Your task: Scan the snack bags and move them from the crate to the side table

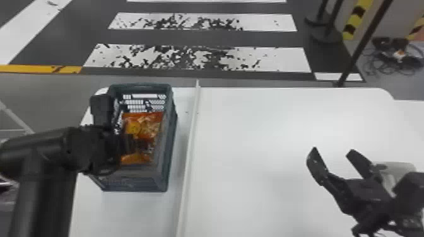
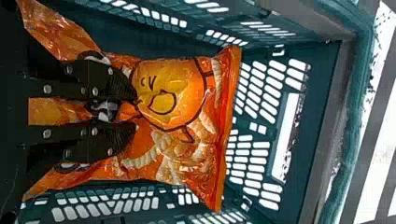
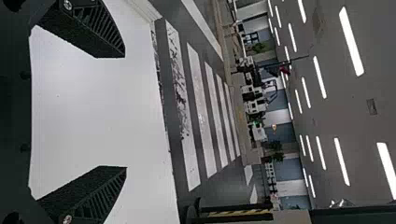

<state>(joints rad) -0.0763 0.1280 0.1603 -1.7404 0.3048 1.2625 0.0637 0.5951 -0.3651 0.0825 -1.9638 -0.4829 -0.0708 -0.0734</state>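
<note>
My left gripper reaches down into the grey-green crate, over the orange snack bag. From the left wrist, the gripper has its two fingers close together, pinching a bunched fold of the snack bag. The bag shows a yellow cartoon face and curled snacks, and lies inside the slotted crate. Off to the right, my right gripper is parked above the white table with its fingers wide apart. In the right wrist view, nothing is between the fingers of that gripper.
The crate stands on a white table at the left. A raised pale strip divides it from the wide white side table. Behind are a striped floor and a dark pole at the right.
</note>
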